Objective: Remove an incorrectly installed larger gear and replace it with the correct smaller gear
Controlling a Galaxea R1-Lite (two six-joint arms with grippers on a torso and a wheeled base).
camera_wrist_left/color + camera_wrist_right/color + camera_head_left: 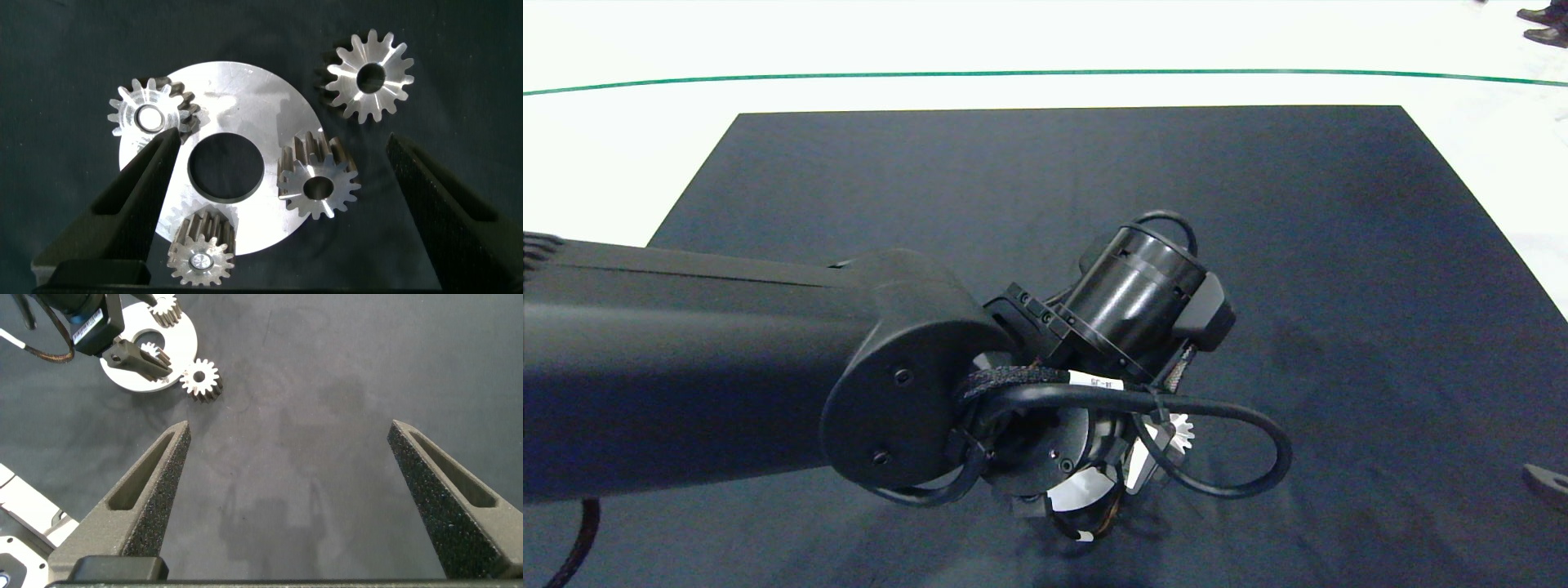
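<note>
The larger gear [369, 75], with long flared teeth, lies flat on the dark cloth just off the round silver plate [245, 98]. It also shows beside the plate in the right wrist view [200, 378] and peeks out under the left wrist [1180, 433]. Three smaller gears sit on the plate. Two have a bright pin in the centre [145, 114] [200, 258]. The third [320, 181] shows a dark hole. My left gripper [290, 204] hangs open over the plate, with that third gear between its fingers and untouched. My right gripper [290, 457] is open over bare cloth.
The plate has a large round hole [226, 168] in its middle. A dark cloth [1045, 180] covers the table, with white floor and a green line beyond. The left arm [686, 367] hides most of the plate from above. Shoes [1543, 24] show at the top right.
</note>
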